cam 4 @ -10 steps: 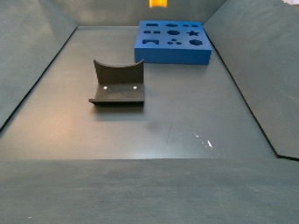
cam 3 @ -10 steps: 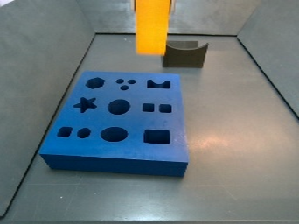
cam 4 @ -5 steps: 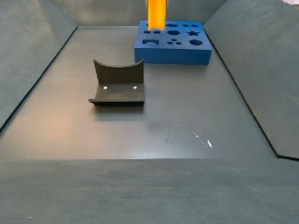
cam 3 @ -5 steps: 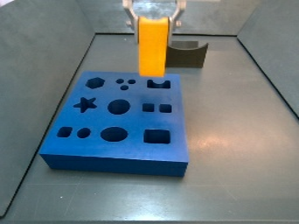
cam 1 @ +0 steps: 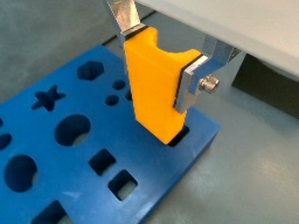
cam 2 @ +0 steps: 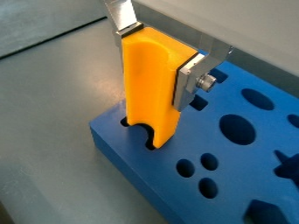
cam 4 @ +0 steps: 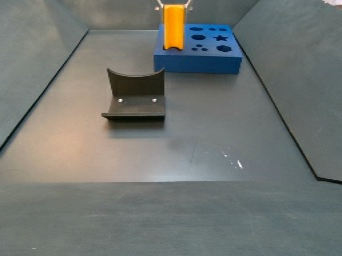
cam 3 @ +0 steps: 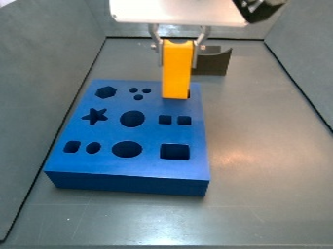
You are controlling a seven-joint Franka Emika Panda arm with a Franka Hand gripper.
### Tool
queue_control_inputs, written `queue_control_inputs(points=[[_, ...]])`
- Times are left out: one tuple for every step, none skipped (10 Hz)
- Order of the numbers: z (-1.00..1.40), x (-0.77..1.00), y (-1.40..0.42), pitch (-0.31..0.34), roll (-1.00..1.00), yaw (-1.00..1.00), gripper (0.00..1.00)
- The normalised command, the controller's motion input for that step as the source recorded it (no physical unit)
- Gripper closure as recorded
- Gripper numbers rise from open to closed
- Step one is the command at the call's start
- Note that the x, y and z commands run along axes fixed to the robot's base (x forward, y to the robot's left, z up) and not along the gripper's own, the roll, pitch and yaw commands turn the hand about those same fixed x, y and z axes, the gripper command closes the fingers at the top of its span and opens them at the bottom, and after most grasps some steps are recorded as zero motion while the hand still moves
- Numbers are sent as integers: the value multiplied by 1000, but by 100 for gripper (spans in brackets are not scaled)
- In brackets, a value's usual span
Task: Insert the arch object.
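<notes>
My gripper (cam 3: 178, 41) is shut on a tall orange piece (cam 3: 177, 70) with a half-round notch in one side, the arch object. Both wrist views show it upright between the silver fingers (cam 1: 191, 79) (cam 2: 190, 75). Its lower end is just over, not yet in, the arch-shaped hole at the far edge of the blue board (cam 3: 130, 167), as both wrist views show (cam 1: 167, 131) (cam 2: 149, 136). In a side view the gripper (cam 4: 173, 5) and piece (cam 4: 174, 28) stand over the board (cam 4: 201, 66) at the far end. I see no separate small olive-grey block.
The dark fixture (cam 4: 134, 95) stands on the grey floor apart from the board; it also shows behind the gripper in a side view (cam 3: 211, 60). The board (cam 1: 152, 179) has star, round, square and other holes. Grey walls enclose the floor.
My gripper has come down with the orange piece from above the board. The piece's lower end now meets the arch-shaped hole.
</notes>
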Motion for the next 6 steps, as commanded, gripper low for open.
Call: queue_control_inputs(points=[[-386,274,29,44,0,0,100],[-489,271,54,50,47,0,100],[-554,83,69,49,163,0,100],[-557,-37,57,0,137,0,100],[-514,-60,54,0,54,0,100],[-509,-57,69,0,53,0,100]])
